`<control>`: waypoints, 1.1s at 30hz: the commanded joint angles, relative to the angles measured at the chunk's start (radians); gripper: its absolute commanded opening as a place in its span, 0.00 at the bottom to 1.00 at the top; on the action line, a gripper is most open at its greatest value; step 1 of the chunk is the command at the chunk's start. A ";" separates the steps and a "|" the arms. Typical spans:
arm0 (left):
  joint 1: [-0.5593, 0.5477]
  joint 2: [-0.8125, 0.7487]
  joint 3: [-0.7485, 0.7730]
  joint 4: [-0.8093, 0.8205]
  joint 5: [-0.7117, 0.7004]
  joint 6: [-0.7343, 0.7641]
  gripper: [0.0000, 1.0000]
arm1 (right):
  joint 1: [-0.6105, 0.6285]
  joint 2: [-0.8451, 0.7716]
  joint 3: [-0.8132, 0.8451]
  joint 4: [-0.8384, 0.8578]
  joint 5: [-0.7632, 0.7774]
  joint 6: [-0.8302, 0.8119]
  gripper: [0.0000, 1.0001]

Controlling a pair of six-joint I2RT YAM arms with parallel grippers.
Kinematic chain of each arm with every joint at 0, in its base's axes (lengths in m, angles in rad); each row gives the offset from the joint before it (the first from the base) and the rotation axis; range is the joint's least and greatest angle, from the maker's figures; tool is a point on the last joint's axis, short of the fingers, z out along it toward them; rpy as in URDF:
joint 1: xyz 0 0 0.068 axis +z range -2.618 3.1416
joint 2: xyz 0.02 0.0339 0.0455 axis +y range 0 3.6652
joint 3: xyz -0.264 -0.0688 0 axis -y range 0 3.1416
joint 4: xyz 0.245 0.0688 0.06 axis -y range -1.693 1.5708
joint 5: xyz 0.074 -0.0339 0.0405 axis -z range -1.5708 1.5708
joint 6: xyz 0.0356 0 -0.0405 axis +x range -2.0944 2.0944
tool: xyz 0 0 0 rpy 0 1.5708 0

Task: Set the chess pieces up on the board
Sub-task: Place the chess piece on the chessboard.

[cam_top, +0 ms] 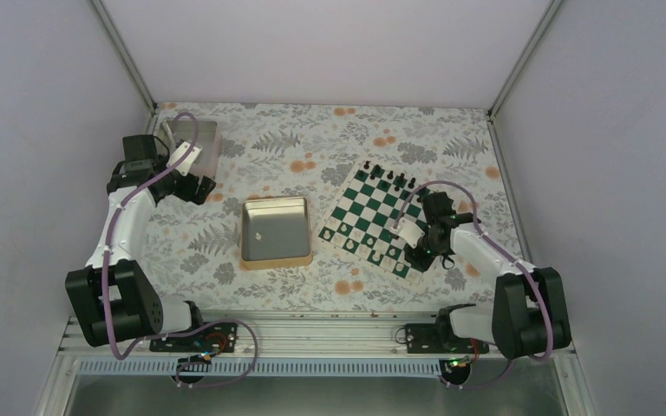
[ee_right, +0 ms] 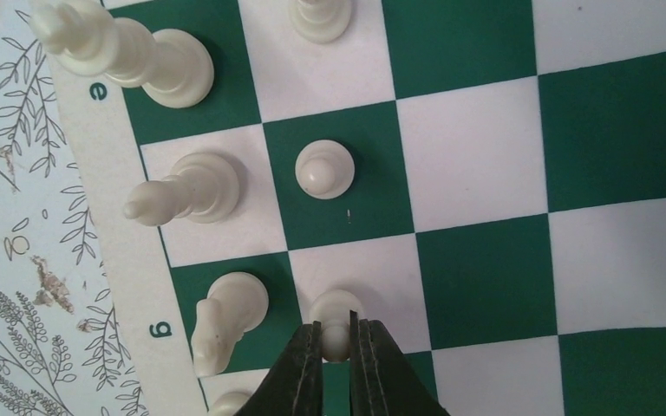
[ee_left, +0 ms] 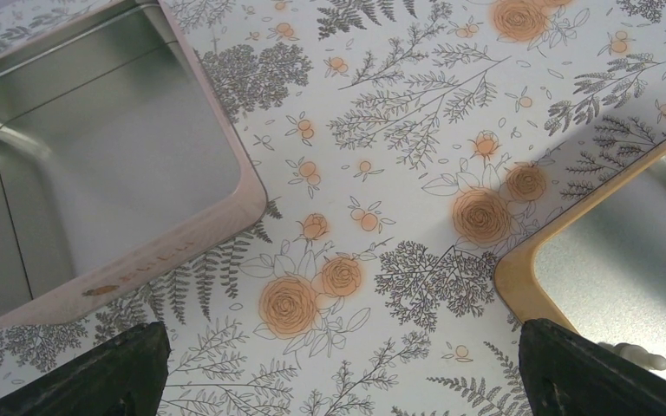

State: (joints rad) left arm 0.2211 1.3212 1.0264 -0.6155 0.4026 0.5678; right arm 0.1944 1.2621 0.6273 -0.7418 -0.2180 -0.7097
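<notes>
Gripping a white pawn (ee_right: 336, 308) at its neck, right claw (ee_right: 336, 340) clenched; pawn at a white square of the board (ee_right: 477, 260). Likely light, slick, tips easily. Left claw (ee_left: 334, 373) released over bench (ee_left: 399, 130).

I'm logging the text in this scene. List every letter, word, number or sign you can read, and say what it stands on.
"e": printed on the board's white border, beside the tallest white piece.
"g": on the same border, further along, beside the white knight.
Pinkish tray: faint lettering on its rim, too blurred to read.
Top view: nothing legible.
</notes>
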 commanded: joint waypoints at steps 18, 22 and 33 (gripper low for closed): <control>-0.008 0.009 0.020 0.008 0.005 0.008 1.00 | -0.012 -0.006 -0.025 0.047 0.005 0.005 0.11; -0.008 0.009 0.018 0.010 0.004 0.009 1.00 | -0.012 0.001 -0.026 0.053 0.007 0.008 0.11; -0.009 0.007 0.015 0.010 0.001 0.008 1.00 | -0.013 0.016 -0.030 0.071 0.016 0.014 0.14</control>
State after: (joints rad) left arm 0.2157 1.3231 1.0264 -0.6151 0.3996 0.5678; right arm 0.1936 1.2736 0.6113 -0.6895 -0.2142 -0.7055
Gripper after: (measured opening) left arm 0.999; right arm 0.129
